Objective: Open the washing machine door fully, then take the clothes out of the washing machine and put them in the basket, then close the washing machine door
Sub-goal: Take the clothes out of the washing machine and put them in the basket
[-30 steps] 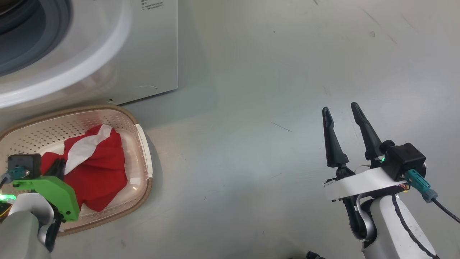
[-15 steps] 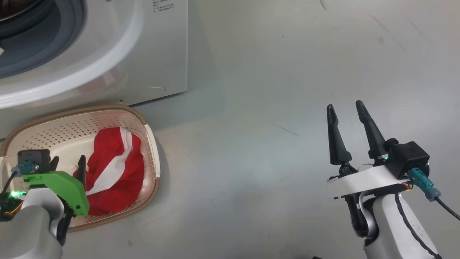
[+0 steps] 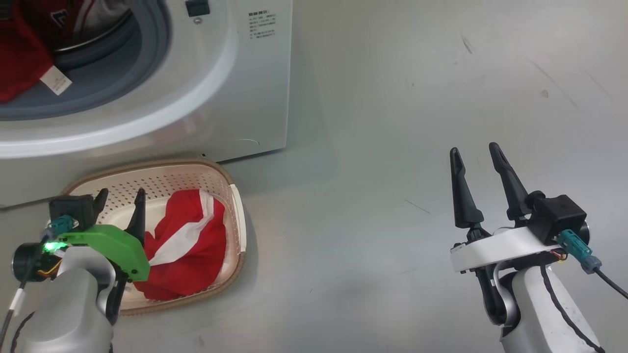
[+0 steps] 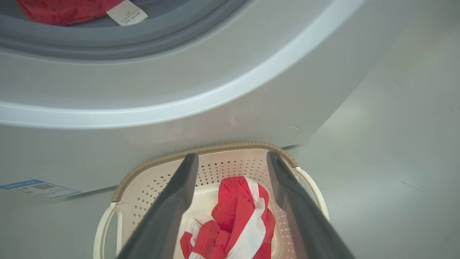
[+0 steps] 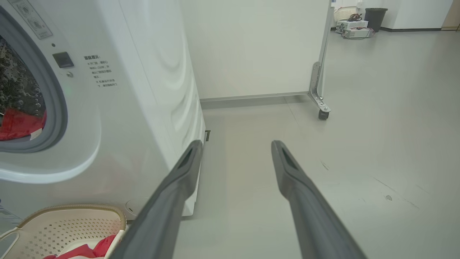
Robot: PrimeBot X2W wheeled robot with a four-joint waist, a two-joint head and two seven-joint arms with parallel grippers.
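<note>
The washing machine (image 3: 211,93) stands open at the upper left, and its door is out of view. Red clothes (image 3: 19,63) with a white tag lie in the drum mouth, also seen as clothes (image 4: 64,9) in the left wrist view. The cream basket (image 3: 171,184) sits on the floor in front of the machine with a red-and-white garment (image 3: 196,267) lying in it. My left gripper (image 3: 121,196) hangs open above the basket's left half, holding nothing; its wrist view shows the garment (image 4: 237,223) below the spread fingers. My right gripper (image 3: 473,149) is open over bare floor at the right.
Grey floor stretches to the right of the machine. In the right wrist view a white wheeled partition (image 5: 320,90) stands behind the machine, and a dark bin (image 5: 373,18) sits far back. A blue sticker (image 4: 39,187) marks the machine's lower front.
My left gripper has opened and let go of the red garment, which now lies in the basket. The head camera has shifted, bringing the drum opening into view. The right arm is unchanged.
</note>
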